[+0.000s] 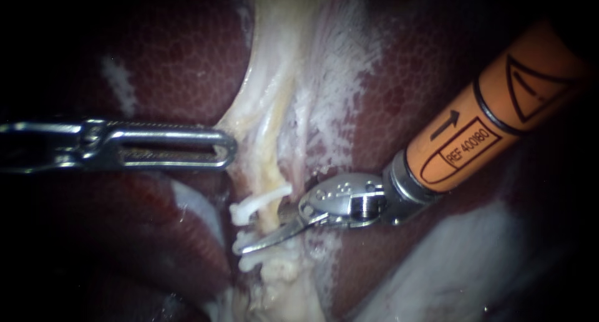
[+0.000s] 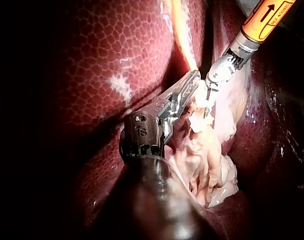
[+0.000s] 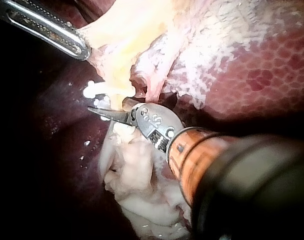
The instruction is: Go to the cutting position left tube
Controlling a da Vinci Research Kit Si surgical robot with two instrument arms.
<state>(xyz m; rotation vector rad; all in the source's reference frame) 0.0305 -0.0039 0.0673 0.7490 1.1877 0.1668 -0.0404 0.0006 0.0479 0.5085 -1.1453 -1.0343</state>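
Between two white clips (image 1: 261,201) on the tube (image 1: 268,172), the right instrument (image 1: 265,234).

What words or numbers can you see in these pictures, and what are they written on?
Orange sleeve of the right instrument: it has printed marks, but I do not read instrument marks out.
Left instrument: letters show on its metal wrist.
Liver: no words.
White clip: no words.
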